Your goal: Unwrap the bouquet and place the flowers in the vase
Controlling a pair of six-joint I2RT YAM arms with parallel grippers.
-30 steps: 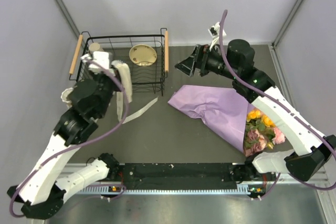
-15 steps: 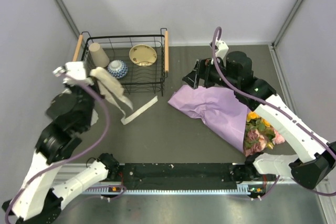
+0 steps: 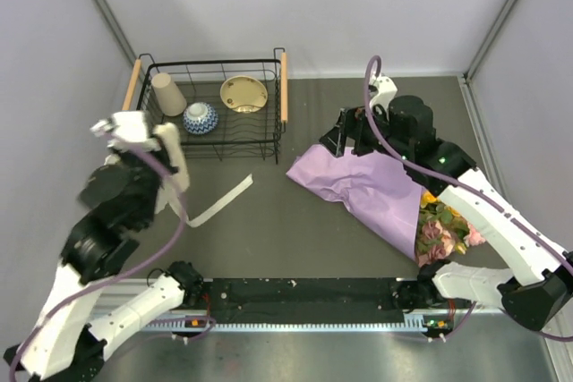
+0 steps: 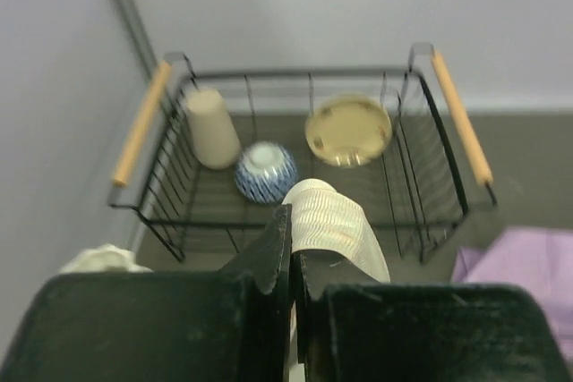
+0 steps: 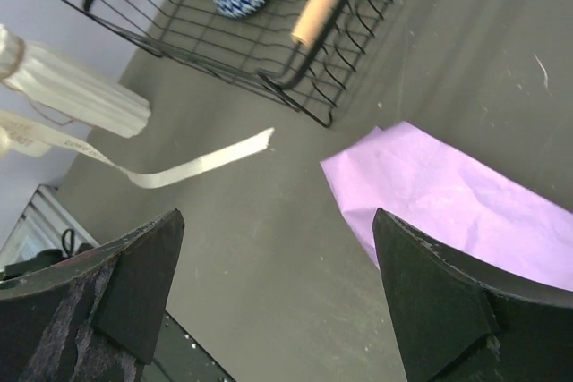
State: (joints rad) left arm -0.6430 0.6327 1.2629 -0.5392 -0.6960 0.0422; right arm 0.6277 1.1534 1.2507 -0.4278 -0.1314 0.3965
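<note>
Right gripper (image 3: 340,136) hangs with jaws spread wide over the far, narrow end of the bouquet (image 3: 376,190); in the right wrist view the lilac paper corner lies below and between the fingers (image 5: 421,292), nearer the right-hand one, not touched; the bouquet lies flat on the right half of the table (image 3: 295,230), cone tip pointing toward the wire basket (image 3: 215,62), the flowers (image 3: 443,225) at its near end beside the right arm's base; left gripper (image 4: 291,230) is clamped shut on the ribbon (image 3: 224,199), whose ribbed loop stands up past the fingertips in the left wrist view while its tail trails on the table toward the paper without reaching it; the vase (image 4: 98,259) shows as a cream scalloped edge low at the left of the left wrist view, beside the gripper body; against one second ago, the left arm has drawn back from over the basket toward the left wall, uncovering the beige cup (image 3: 167,93) and the blue-and-white bowl (image 3: 200,117), and the ribbon tail has slid leftward after it; the right gripper has come nearer and lower to the paper's edge; the bouquet has not shifted; walls close the left, far and right sides, the basket takes the far left corner, and bare dark tabletop shows between ribbon tail and paper and along the near rail.
</note>
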